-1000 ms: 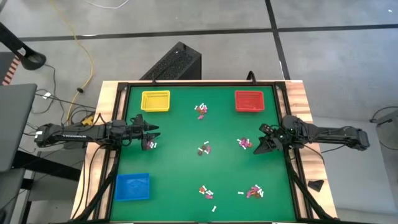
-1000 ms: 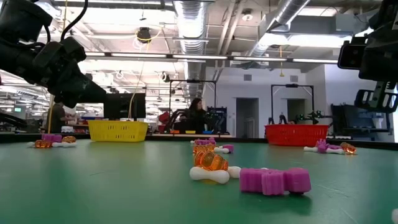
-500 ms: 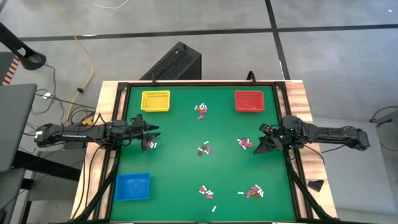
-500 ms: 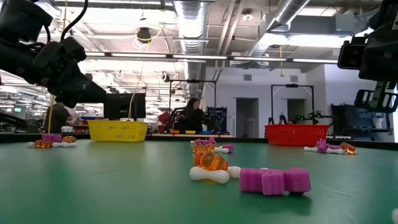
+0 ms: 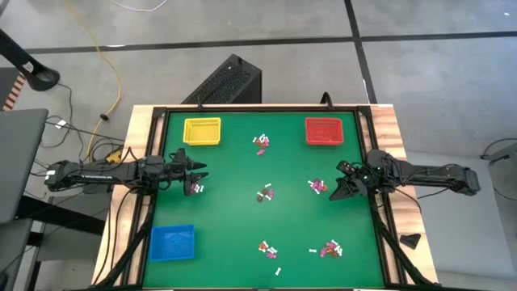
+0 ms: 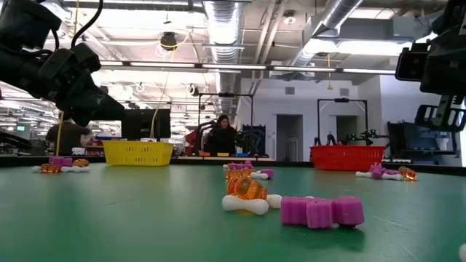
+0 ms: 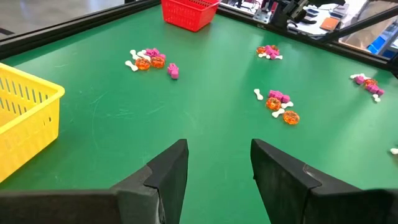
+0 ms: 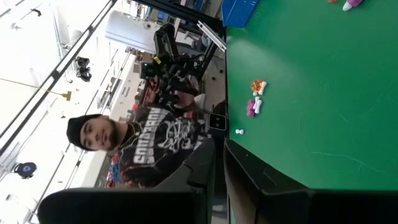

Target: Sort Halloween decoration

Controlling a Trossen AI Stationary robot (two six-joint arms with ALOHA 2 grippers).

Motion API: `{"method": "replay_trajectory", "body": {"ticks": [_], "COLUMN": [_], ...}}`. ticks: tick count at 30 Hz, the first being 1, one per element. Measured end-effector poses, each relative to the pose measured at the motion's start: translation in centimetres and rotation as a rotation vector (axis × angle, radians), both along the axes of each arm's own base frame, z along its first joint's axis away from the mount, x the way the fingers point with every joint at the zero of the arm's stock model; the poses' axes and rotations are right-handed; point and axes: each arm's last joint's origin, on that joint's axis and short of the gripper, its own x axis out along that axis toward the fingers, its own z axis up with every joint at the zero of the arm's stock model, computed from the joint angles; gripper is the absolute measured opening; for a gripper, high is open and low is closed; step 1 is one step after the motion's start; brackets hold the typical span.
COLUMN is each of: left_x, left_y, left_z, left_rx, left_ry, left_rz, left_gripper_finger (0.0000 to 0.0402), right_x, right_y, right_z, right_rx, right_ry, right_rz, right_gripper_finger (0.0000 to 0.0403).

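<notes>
Where green felt lies flat | bone-shaped white trinket (image 6: pixel 245 205) | ribbed orange trinket (image 6: pixel 247 188)

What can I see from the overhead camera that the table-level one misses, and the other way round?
Only overhead: the blue tray, and both arms whole, the left gripper and right gripper each poised by a trinket cluster. Only table-level: the room behind, with a person, and trinket shapes close up, like a purple piece. Both: the yellow tray and red tray.

Overhead straight down; low level across table (image 6: pixel 109 218); wrists forward, close.
</notes>
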Motion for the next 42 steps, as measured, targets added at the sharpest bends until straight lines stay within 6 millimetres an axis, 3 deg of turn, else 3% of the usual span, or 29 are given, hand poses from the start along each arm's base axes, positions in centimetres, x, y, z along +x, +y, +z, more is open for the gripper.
{"method": "replay_trajectory", "body": {"ticks": [7,14,18,22,24,27,31,35,42], "left_x": [0.0,0.0,0.0,0.2,0.3,0.5,1.2,2.4,4.7], "left_y": [0.0,0.1,0.2,0.0,-0.2,-0.3,-0.4,-0.3,-0.2], "left_z": [0.0,0.2,0.4,0.9,1.6,2.9,4.4,5.3,5.9], "left_rx": [-0.001,-0.114,-0.155,-0.135,-0.102,-0.017,0.074,0.141,0.252], "left_ry": [0.0,-0.062,-0.088,-0.127,-0.197,-0.288,-0.273,-0.207,-0.081], "left_rz": [0.0,0.079,0.094,0.014,-0.045,-0.089,-0.063,-0.069,-0.094], "left_gripper_finger": [0.0164,0.0164,0.0164,0.0164,0.0164,0.0164,0.0164,0.0164,0.0164], "right_x": [0.0,0.0,0.3,0.4,0.4,0.7,1.0,2.2,7.5], "right_y": [0.0,0.0,-0.6,-1.9,-2.4,-2.4,-2.2,-1.8,0.1], "right_z": [0.0,0.0,0.0,-0.1,0.1,0.9,2.9,4.3,6.6], "right_rx": [0.0,-0.05,-0.259,-0.56,-0.692,-0.707,-0.711,-0.813,-0.933], "right_ry": [0.0,-0.029,-0.105,-0.091,-0.095,-0.186,-0.365,-0.347,-0.257], "right_rz": [0.0,-0.01,-0.209,-0.613,-0.722,-0.734,-0.755,-0.724,-0.514], "right_gripper_finger": [0.0067,0.0067,0.0067,0.0067,0.0067,0.0067,0.0067,0.0067,0.0067]}}
